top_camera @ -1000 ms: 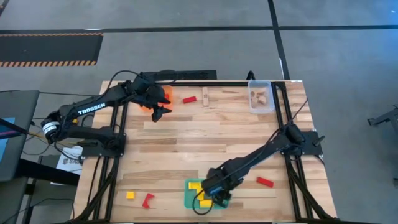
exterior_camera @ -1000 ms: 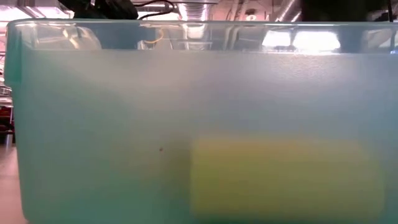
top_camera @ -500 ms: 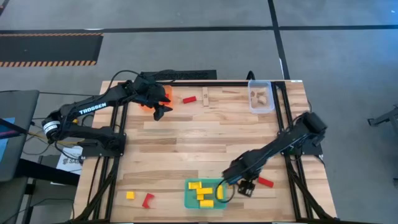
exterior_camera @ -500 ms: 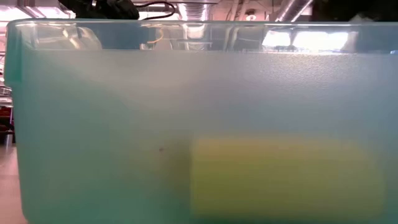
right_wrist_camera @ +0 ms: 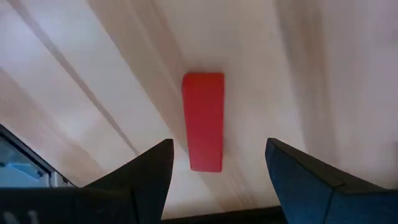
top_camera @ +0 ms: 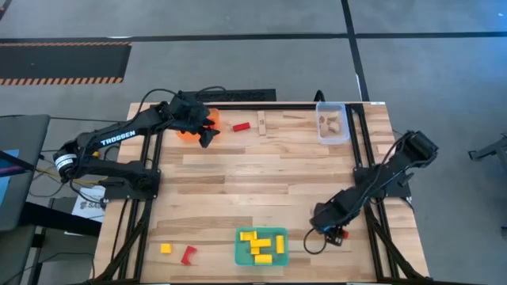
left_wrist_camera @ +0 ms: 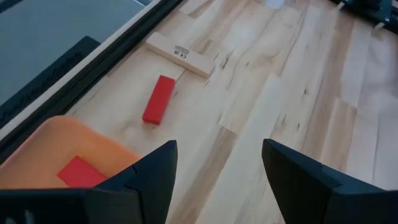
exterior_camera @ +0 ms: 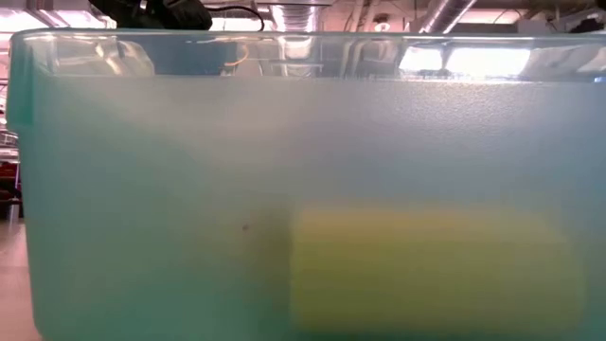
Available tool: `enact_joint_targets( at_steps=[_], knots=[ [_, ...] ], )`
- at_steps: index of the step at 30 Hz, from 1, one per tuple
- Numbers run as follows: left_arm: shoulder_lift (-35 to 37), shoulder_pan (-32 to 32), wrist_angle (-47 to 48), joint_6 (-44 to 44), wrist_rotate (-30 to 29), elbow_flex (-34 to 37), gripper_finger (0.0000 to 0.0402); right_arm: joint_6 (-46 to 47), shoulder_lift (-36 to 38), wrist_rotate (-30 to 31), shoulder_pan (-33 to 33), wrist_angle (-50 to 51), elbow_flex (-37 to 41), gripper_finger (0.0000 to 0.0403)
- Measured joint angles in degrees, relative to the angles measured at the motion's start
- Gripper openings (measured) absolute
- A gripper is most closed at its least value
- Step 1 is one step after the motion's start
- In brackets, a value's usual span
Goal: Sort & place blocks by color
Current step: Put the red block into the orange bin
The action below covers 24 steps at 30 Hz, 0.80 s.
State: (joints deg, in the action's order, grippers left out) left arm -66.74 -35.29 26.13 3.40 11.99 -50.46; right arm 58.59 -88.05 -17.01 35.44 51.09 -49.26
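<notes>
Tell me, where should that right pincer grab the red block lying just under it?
Probably across the middle of its two long sides, coming straight down from above. The red block lies flat on the table, oblong, with bare wood all round it. The right pincer hangs open above it, one finger to either side of its narrow width, so little turning seems needed.

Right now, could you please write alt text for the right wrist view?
A red block lies flat on the pale wooden table, directly ahead of the right gripper, whose open jaws frame it without touching it.
</notes>
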Motion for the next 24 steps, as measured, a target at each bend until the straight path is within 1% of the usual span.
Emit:
enact_joint_targets(
  at_steps=[7, 10, 13, 15, 18, 20, 23, 24],
  knots=[
    [0.0, 0.0, 0.1, 2.4, -0.4, 0.0, 0.0222, 2.8, -0.9, 0.4, 2.1, -8.8, 5.6, 0.0276],
    [0.0, 0.0, 1.2, 2.9, -0.4, 0.0, 0.0222, 2.6, -2.1, 0.8, 2.7, -10.3, 6.3, 0.0276],
    [0.0, 0.0, 3.0, 2.9, -0.3, 0.0, 0.0222, 2.2, -3.6, 2.8, 3.8, -11.1, 6.1, 0.0273],
    [0.1, 0.0, 4.2, 2.9, 0.2, 0.0, 0.0222, 2.8, -4.6, 4.4, 4.8, -10.8, 6.0, 0.0263],
    [0.5, 0.0, 5.2, 2.6, 1.2, 0.0, 0.0222, 3.8, -5.4, 6.0, 5.7, -9.8, 5.8, 0.0224],
    [0.7, 0.0, 6.0, 2.5, 1.3, 0.0, 0.0222, 4.4, -5.6, 7.9, 6.1, -8.4, 5.0, 0.0178],
    [1.0, 0.0, 5.9, 2.5, 1.7, 0.0, 0.0222, 4.2, -4.9, 10.0, 5.9, -6.3, 3.2, 0.0096],
    [1.1, 0.0, 6.0, 2.5, 2.2, 0.0, 0.0222, 4.0, -4.4, 10.4, 5.6, -5.4, 2.8, 0.0077]
  ],
)
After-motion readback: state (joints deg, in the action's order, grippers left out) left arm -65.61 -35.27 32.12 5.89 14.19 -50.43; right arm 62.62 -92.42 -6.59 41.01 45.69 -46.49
